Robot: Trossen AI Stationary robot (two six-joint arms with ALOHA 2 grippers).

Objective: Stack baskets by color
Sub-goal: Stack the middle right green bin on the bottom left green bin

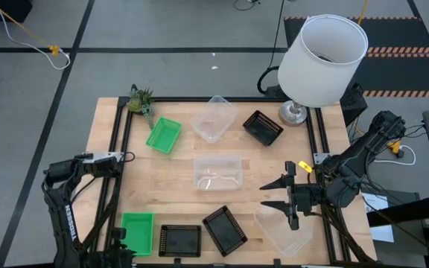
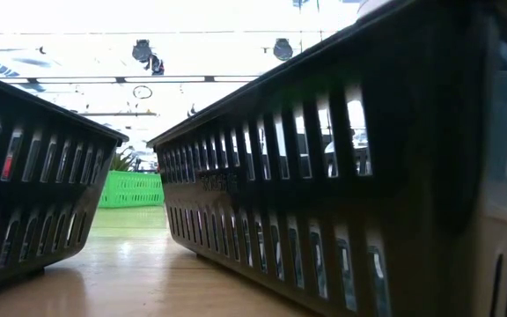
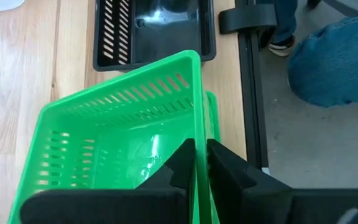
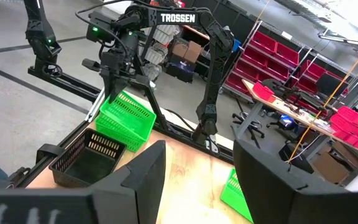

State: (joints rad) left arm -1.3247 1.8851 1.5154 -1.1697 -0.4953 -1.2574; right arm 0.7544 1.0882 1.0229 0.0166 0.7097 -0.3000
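Observation:
A bright green basket (image 3: 123,143) sits at the table's near left corner (image 1: 138,231), over a second green basket whose rim (image 3: 214,121) shows beside it. My left gripper (image 3: 196,167) is shut on its wall; in the right wrist view it comes down onto this basket (image 4: 126,118). A third green basket (image 1: 164,135) rests flat at the far left. Two black baskets (image 1: 179,240) (image 1: 225,228) lie by the near edge and one (image 1: 263,127) stands far right. Three clear baskets (image 1: 214,117) (image 1: 218,171) (image 1: 281,231) lie about. My right gripper (image 1: 289,202) hovers open, holding nothing. My left gripper pinches the green basket's slotted side wall at its top rim (image 3: 197,134), one finger inside the basket and one outside. The fingers come steeply from above, slanting toward the near edge. The basket sits tilted in the hold, nested over the other green basket.
A large white lampshade (image 1: 324,50) on a metal foot stands at the far right corner, and a small spiky plant (image 1: 140,100) at the far left. A person's legs in jeans (image 3: 334,62) stand beyond the near edge. Bare wood lies at the table's middle left.

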